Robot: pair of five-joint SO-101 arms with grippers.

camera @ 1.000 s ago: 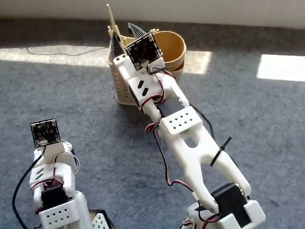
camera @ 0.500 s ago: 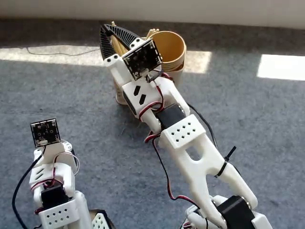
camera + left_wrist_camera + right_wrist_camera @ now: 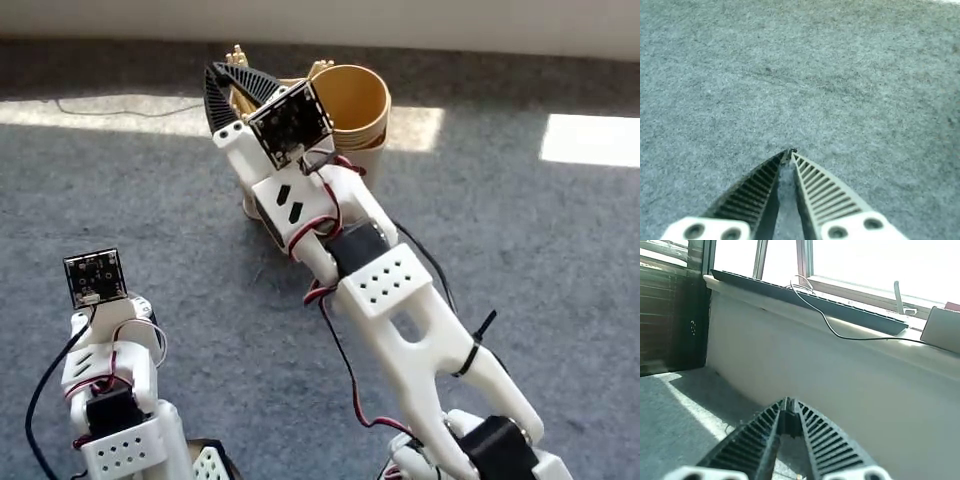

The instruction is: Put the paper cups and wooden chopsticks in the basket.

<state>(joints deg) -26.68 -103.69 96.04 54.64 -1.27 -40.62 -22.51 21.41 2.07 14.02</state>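
A cream slatted basket (image 3: 247, 205) stands at the far middle of the carpet, mostly covered by my right arm. A tan paper cup (image 3: 358, 98) sits upright in it. Wooden chopsticks (image 3: 238, 58) poke up from the basket beside the cup. My right gripper (image 3: 222, 82) hangs over the basket's far left rim, shut with nothing in it. In the right wrist view that gripper (image 3: 789, 403) points at the wall under a window. My left gripper (image 3: 791, 151) is shut and empty just above bare carpet, at the near left.
Grey carpet (image 3: 560, 250) lies open on both sides of the basket, with sunlit patches at the back. A white wall (image 3: 850, 375) runs behind the basket. A thin cable (image 3: 110, 108) lies on the carpet at the far left.
The right gripper held a chopstick upright over the basket; it has let go, swung left and up, and shut. The chopstick now rests in the basket. The left arm has not moved.
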